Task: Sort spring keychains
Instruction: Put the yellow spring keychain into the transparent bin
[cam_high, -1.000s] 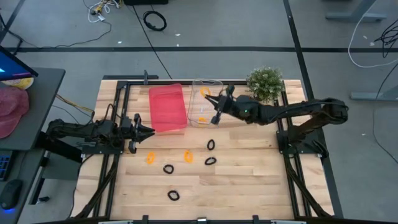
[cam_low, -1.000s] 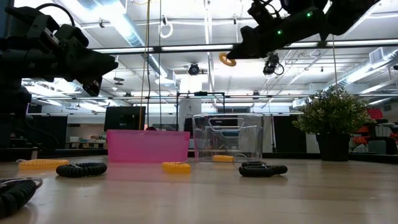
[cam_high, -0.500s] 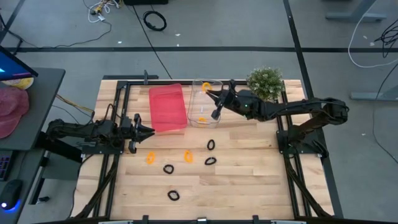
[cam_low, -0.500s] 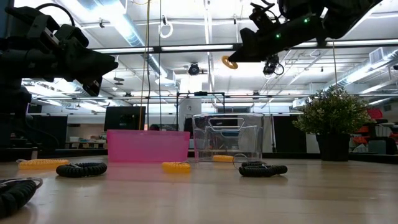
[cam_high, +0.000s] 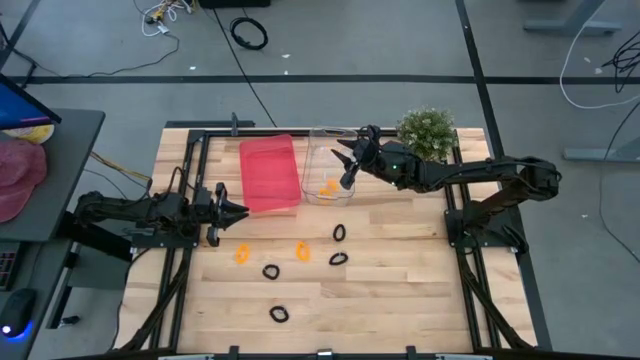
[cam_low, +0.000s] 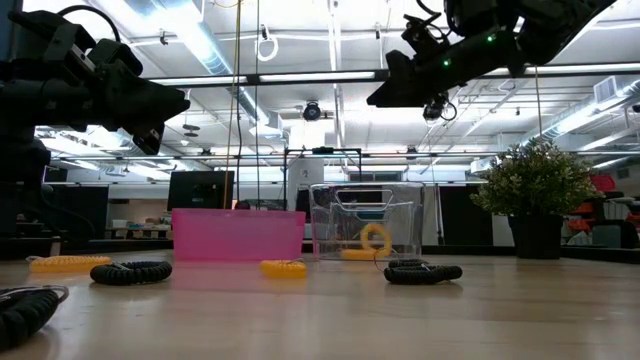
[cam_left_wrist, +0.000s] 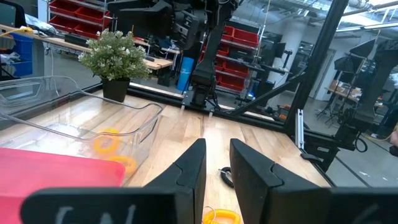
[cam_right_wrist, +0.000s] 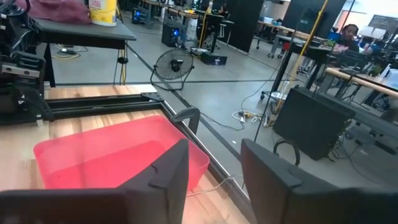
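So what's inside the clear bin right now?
Two orange keychains lie in the clear bin. The right gripper above covers part of it, so anything underneath stays hidden.

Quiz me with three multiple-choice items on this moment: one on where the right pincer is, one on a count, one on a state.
1. The right pincer is: A over the clear bin; B over the pink bin; C out over the floor.
2. Black keychains on the table: A two; B four; C six.
3. The right pincer is: A open and empty; B shut on an orange keychain; C shut on a black keychain.
Key: 1A, the high view shows it above that bin; 2B, four black loops lie on the wood; 3A, its fingers stand apart with nothing between.
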